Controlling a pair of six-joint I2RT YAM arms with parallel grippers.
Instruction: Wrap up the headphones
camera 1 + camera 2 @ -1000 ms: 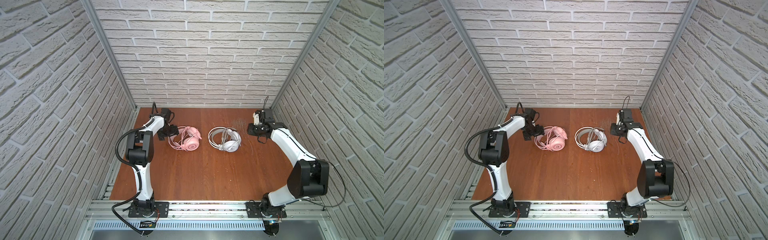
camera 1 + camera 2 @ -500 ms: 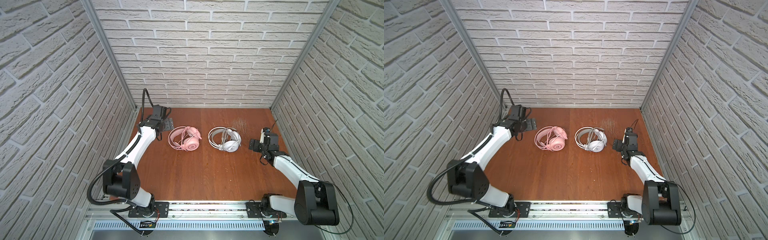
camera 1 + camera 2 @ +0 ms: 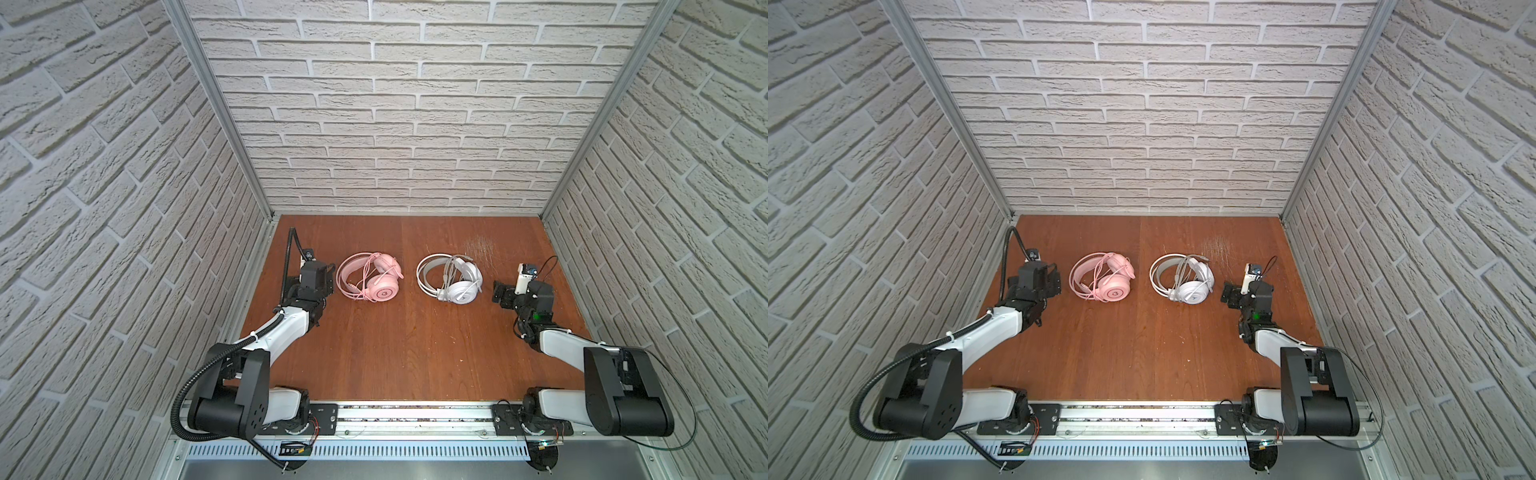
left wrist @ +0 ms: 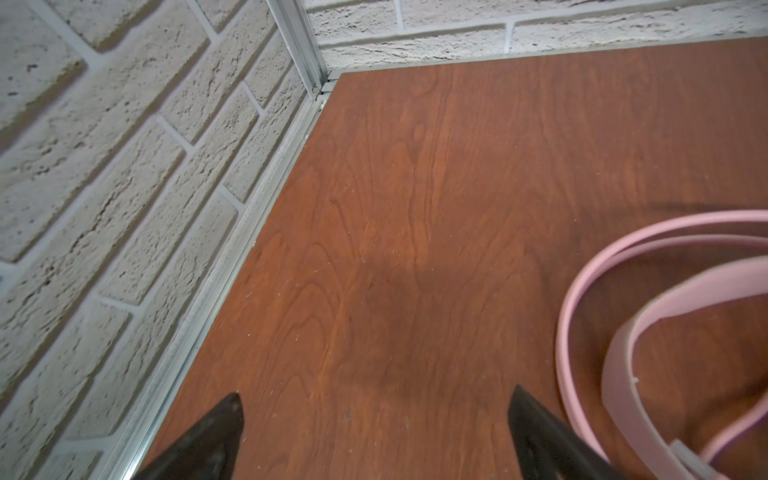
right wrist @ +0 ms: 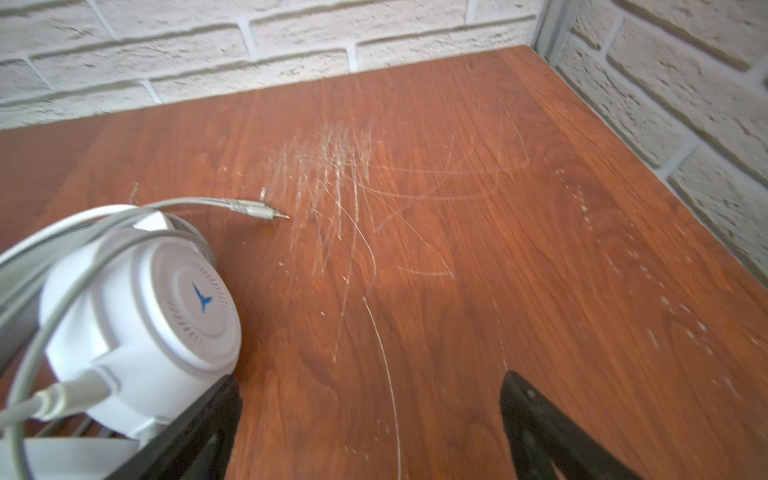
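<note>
Two headphones lie side by side on the wooden table in both top views. The pink headphones (image 3: 370, 277) (image 3: 1103, 277) have their cord looped across the band and cups. On the white headphones (image 3: 451, 280) (image 3: 1183, 279) a grey cord is draped over them. My left gripper (image 3: 327, 279) (image 3: 1054, 281) (image 4: 376, 392) stands open and empty just left of the pink headband (image 4: 665, 299). My right gripper (image 3: 500, 293) (image 3: 1231, 295) (image 5: 370, 379) is open and empty to the right of the white cup (image 5: 166, 307). The cord's plug (image 5: 266, 212) rests on the table.
Brick walls close in the table on three sides. An aluminium rail (image 4: 232, 266) runs along the left edge. A scratched patch (image 5: 332, 174) (image 3: 482, 245) marks the wood behind the white headset. The arm bases sit on the front rail (image 3: 415, 415).
Both arms have folded down and drawn back toward the front. The right gripper has come away from the back of the table to beside the white headset. Neither headset has moved.
</note>
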